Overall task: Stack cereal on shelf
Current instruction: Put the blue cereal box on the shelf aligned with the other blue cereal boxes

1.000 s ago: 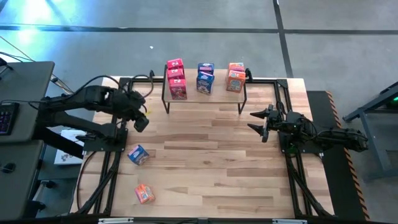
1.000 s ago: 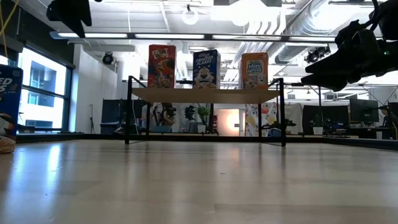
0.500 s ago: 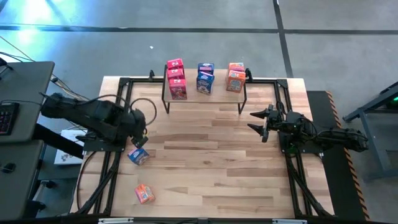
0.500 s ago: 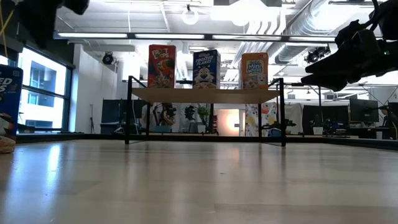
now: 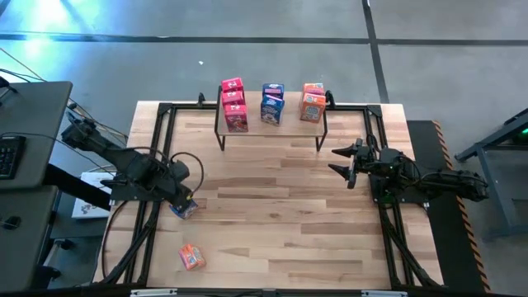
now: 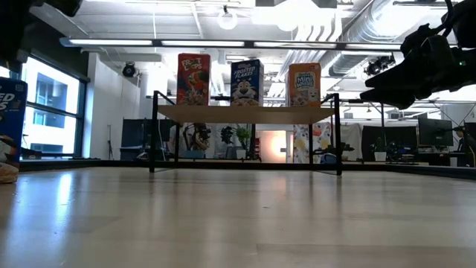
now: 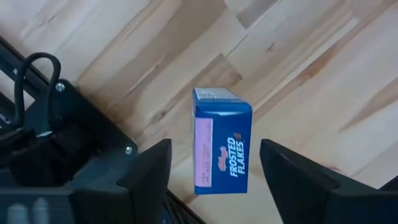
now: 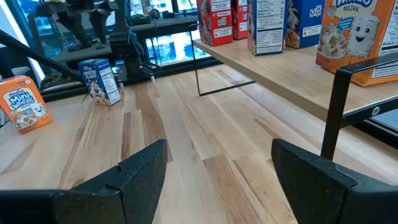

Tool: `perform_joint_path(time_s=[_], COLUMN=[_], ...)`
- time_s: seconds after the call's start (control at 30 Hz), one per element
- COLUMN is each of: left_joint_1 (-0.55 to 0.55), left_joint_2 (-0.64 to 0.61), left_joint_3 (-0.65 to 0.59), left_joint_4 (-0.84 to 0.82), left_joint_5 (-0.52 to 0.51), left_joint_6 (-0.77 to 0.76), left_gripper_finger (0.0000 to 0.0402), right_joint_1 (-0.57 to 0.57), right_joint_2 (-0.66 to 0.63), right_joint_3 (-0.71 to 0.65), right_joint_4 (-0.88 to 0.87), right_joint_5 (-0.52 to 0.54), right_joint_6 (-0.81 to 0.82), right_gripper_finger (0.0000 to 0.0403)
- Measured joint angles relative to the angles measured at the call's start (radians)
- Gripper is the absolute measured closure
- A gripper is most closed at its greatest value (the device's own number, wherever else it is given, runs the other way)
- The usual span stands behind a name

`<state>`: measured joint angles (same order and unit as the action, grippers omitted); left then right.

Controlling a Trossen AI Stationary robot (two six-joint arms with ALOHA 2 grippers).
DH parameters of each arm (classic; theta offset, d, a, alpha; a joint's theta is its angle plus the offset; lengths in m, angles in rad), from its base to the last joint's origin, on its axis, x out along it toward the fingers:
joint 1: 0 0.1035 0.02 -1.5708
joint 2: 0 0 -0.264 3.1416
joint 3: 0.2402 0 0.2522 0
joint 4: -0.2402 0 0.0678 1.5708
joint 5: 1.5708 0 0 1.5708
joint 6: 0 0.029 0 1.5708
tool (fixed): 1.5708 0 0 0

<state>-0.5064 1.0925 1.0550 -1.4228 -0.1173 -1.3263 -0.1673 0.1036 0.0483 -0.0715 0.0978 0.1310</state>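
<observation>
The left gripper [image 5: 183, 198] is seen from above directly over a blue box [image 7: 222, 142], which it partly hides in the high view; the rest of the box shows beneath it. In the left wrist view the jaws stand apart, one on each side of the box, with bare wood visible between each finger and the cardboard, so nothing is gripped. The box stands on the table [image 5: 280, 214] near its left edge, just beside the black frame rail [image 7: 74, 124]. In the low view this box is cut off at the picture's left border.

An orange box [image 5: 191, 257] lies on the table well apart from the left jaws, nearer the front edge.

The shelf [image 5: 272, 124] is at the far side, well apart from the left gripper but close to the right one. Red boxes [image 5: 234, 103], blue boxes [image 5: 272, 102] and orange boxes [image 5: 313, 101] are stood on it in three rows; the rear ones are partly hidden by the front ones.

The right gripper [image 5: 340, 162] is held over the table's right side, jaws spread wide and empty, pointed toward the middle
</observation>
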Motion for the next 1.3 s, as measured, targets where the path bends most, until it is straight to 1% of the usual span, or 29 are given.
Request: perform_joint_path(time_s=[0.17,0.3,0.57,1.07,1.3], left_joint_1=[-0.062,-0.094,-0.123,-0.124,-0.122], left_joint_2=[0.042,0.078,0.142,0.289,0.31], left_joint_3=[0.0,0.0,-0.001,-0.001,-0.001], left_joint_4=[0.0,0.005,0.007,0.017,0.028], left_joint_5=[-0.005,-0.013,-0.032,-0.032,-0.016], left_joint_6=[-0.035,-0.051,-0.051,-0.05,-0.046], left_gripper_finger=[0.0121,0.01,0.0098,0.0098,0.01], right_joint_1=[0.0,0.0,0.0,0.0,0.0], right_joint_2=[0.0,0.0,0.0,0.0,0.0], right_joint_3=[0.0,0.0,0.0,0.0,0.0], right_joint_4=[0.0,0.0,0.0,0.0,0.0], right_joint_5=[0.0,0.0,0.0,0.0,0.0], right_joint_6=[0.0,0.0,0.0,0.0,0.0], right_gripper_finger=[0.0121,0.0121,0.0121,0.0121,0.0121])
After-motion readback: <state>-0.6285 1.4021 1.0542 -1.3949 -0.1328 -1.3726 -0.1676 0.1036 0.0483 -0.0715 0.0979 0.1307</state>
